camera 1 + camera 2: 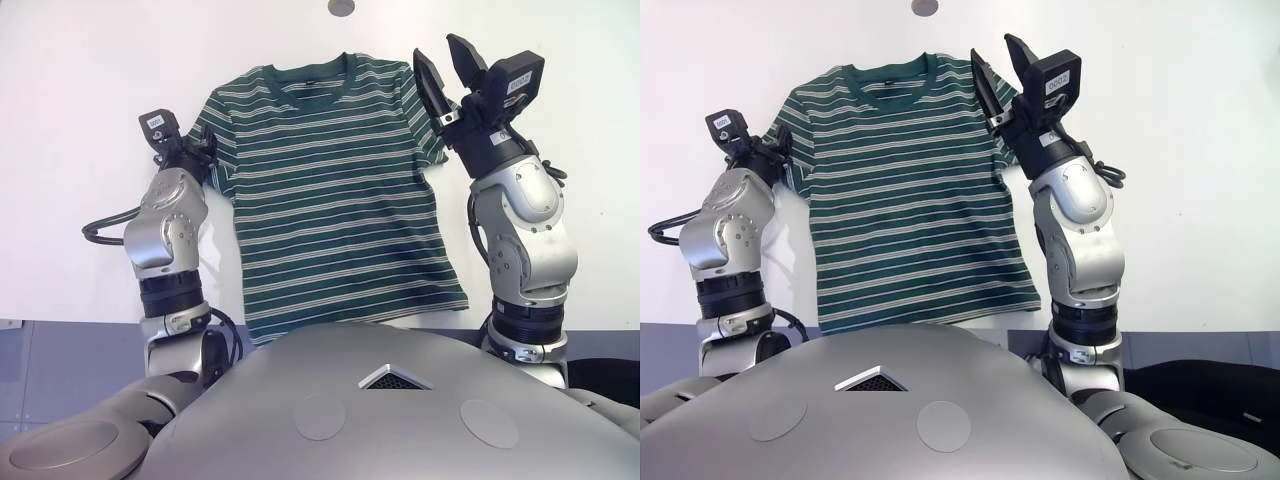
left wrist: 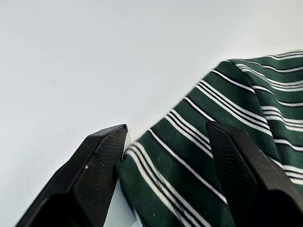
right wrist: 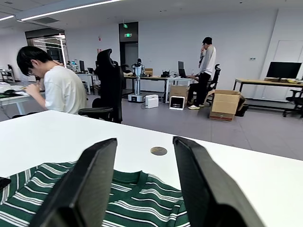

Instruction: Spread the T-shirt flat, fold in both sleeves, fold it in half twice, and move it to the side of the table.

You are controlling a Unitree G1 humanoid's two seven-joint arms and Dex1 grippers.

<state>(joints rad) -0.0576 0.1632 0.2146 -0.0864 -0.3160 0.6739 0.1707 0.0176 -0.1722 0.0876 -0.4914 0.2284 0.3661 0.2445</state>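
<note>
Head views, left to right.

Left gripper (image 2: 166,127): left of centre, low on the white desk (image 1: 80,80), at the outer edge of the T-shirt's left sleeve (image 1: 215,135). Jaws apart at moderate width and straddling the sleeve hem. One jaw sits just off the cloth on bare desk, the other over the striped fabric. Cloth lies between them, not pinched.

T-shirt (image 1: 330,200): centre of frame, dark green with thin pale stripes. It lies flat on the desk, collar toward the top of the frame, bottom hem toward the lower edge. Body smooth, both short sleeves spread outward, none folded in.

Small grey round disc (image 1: 341,7): top centre of the frame, on the desk just beyond the collar, apart from the shirt.

Right gripper (image 1: 437,50): upper right, raised off the desk with tips pointing up, in front of the shirt's right sleeve (image 1: 428,140) and shoulder. Jaws part open and holding nothing. In the right wrist view, the collar and the disc show through the gap between them.
</note>
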